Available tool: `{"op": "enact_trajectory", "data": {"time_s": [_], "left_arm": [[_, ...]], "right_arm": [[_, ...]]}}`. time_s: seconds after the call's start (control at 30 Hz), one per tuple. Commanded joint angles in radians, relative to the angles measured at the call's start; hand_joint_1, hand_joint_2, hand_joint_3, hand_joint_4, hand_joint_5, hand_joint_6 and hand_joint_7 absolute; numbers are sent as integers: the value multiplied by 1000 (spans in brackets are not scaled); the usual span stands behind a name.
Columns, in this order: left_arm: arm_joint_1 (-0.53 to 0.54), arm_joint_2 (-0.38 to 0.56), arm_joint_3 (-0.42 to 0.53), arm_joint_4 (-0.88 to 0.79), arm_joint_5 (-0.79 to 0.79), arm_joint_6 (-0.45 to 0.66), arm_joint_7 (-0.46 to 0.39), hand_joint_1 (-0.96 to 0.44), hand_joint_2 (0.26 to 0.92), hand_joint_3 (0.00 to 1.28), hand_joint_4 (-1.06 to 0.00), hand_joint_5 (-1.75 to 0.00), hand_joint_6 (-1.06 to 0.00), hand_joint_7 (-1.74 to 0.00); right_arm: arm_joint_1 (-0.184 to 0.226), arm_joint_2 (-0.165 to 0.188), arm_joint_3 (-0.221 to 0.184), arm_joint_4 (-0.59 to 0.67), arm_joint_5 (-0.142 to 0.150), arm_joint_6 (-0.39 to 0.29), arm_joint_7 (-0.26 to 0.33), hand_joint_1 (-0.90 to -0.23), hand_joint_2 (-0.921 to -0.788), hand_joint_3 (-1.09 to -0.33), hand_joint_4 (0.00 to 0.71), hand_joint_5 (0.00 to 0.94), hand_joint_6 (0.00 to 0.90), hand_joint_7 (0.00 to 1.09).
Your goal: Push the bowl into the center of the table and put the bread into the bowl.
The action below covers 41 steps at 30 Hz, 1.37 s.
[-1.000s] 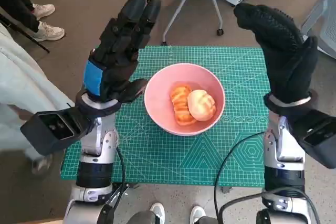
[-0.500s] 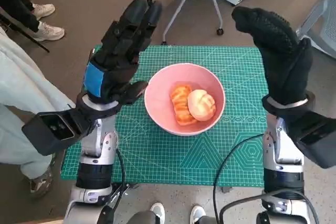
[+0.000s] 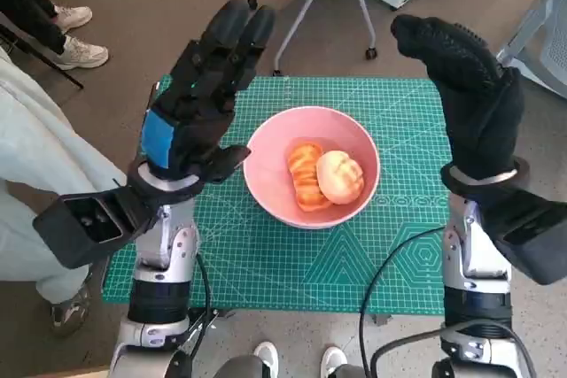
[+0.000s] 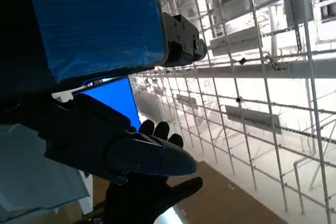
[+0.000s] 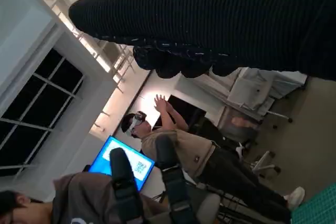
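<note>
A pink bowl stands near the middle of the green cutting mat in the head view. Two pieces of bread lie in it: a striped orange croissant and a pale round bun. My left hand is raised high to the left of the bowl, fingers stretched out, holding nothing. My right hand is raised to the right of the bowl, fingers bent and held together, also empty. The left wrist view shows my left hand with the gloved right hand beyond it. The right wrist view shows the glove and the room beyond.
A chair's legs stand on the floor behind the table. A person's shoes are at the far left, and a pale trouser leg is beside the table. In the right wrist view a person stands with raised hands near a blue screen.
Both hands have stayed raised, with only a slight shift of the left hand. The person at the left edge has drawn back a little.
</note>
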Motion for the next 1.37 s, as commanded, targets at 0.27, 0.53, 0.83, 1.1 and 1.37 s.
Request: {"op": "enact_trajectory", "data": {"time_s": [0.27, 0.53, 0.83, 1.1, 1.37], "left_arm": [[25, -30, 0, -16, 9, -21, 38, -45, 920, 109, -211, -29, -222, -138], [26, -19, -3, -12, -3, -11, 17, -48, 921, 125, -228, -2, -15, -533], [26, -18, -9, -14, 3, -1, 16, -44, 921, 136, -224, 0, -1, -578], [28, -18, -12, -18, 11, 3, 21, -39, 921, 141, -222, 0, 1, -605], [30, -16, -11, -17, 17, -1, 21, -43, 920, 147, -219, 0, 1, -606]], "right_arm": [[31, 4, 4, -8, -13, 0, -9, -708, -921, -761, 180, 0, 78, 430], [34, 3, 2, -4, -10, -2, -8, -708, -921, -761, 180, 0, 75, 435], [39, 2, 1, -2, -9, -5, -7, -707, -921, -765, 177, 0, 69, 441], [43, 2, 1, -5, -7, -4, -5, -705, -921, -765, 178, 1, 66, 448], [45, 2, 2, -6, -2, 1, -3, -703, -921, -768, 177, 1, 61, 453]]}}
